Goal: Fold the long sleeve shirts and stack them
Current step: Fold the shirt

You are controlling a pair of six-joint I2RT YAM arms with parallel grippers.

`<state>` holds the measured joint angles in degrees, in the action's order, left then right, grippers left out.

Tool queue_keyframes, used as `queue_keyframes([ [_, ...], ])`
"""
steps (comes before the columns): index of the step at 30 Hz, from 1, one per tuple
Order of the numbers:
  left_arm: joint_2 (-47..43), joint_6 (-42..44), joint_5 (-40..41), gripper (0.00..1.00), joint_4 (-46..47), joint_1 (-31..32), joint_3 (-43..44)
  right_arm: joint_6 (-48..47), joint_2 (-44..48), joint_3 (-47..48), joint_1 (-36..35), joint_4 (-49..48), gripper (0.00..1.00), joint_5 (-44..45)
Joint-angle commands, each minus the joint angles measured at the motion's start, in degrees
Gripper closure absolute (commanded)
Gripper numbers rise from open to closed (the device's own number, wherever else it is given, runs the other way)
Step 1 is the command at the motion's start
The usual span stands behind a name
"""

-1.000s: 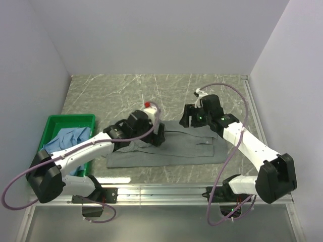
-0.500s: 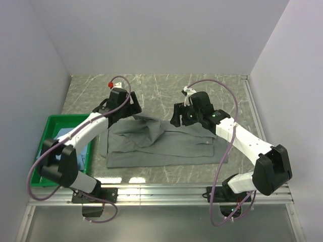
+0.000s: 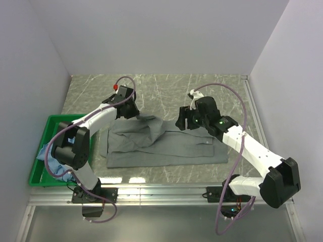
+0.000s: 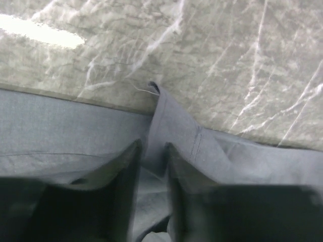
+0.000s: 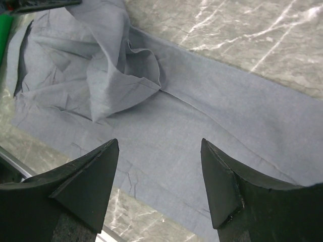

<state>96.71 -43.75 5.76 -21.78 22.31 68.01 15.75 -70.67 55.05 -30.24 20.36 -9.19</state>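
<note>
Pinching a far-left fold of the grey-green shirt (image 3: 166, 147), half folded on the desk (image 3: 166, 91), in the nearly closed left claw (image 3: 136, 114), hovering the right claw (image 3: 182, 121) wide and empty above it, leaving the light blue shirt (image 3: 46, 149) in the green bin (image 3: 52, 124), 0 of 2 stacked.

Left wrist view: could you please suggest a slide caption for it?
Left gripper straddling a raised fold of the grey-green shirt at its edge on the marble table.
</note>
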Motion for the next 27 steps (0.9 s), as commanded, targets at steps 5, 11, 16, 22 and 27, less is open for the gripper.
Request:
queue_keyframes([
  [5,-1.34,-0.73,-2.94,0.99,0.33,1.51,3.27,-0.28,3.87,-1.43,-0.17,0.12,0.27,3.56],
  [11,-5.56,2.25,-4.88,0.99,1.82,8.87,4.15,0.42,7.73,-1.96,-0.26,0.03,0.27,8.13],
  [16,-9.69,5.24,-8.73,0.99,4.99,17.23,3.89,2.53,12.83,-3.54,-0.17,-0.50,0.27,14.45],
  [22,-14.61,14.38,-13.48,0.87,12.28,27.26,-2.25,3.68,21.97,-8.72,-0.17,-2.34,0.27,20.79],
  [27,-16.46,19.74,-20.70,0.56,12.47,31.04,-5.95,2.97,23.83,-10.40,-0.17,-1.03,0.27,19.92],
])
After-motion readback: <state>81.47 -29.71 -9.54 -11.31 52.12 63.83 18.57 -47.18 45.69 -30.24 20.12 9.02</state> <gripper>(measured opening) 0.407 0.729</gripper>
